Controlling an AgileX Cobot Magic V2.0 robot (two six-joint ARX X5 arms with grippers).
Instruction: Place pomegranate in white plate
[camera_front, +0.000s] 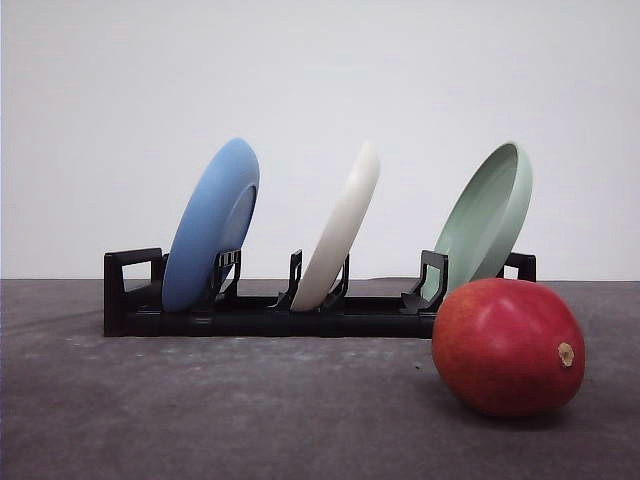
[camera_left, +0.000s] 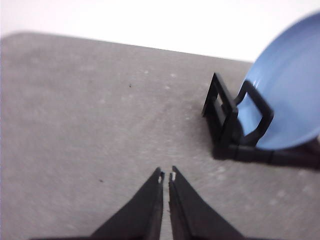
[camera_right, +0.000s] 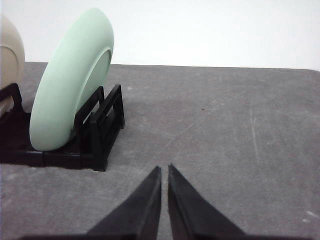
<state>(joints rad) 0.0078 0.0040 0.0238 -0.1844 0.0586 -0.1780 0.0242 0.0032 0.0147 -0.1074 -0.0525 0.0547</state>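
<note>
Front view puts the glossy red oval pomegranate (camera_front: 508, 346) on the grey table's (camera_front: 250, 420) near right, long axis left-right, stem spot rightward, just in front of the black rack (camera_front: 270, 310) where the cream white plate (camera_front: 343, 225) stands tilted in the middle slot. Left gripper (camera_left: 166, 176) and right gripper (camera_right: 164, 170) hang closed, empty; the right arm is probably nearer.

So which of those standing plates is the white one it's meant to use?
Find the black rack across the back of the grey table; three plates stand tilted in it. The white plate is the middle one, cream and matte, between the blue plate on the left and the pale green plate on the right.
</note>
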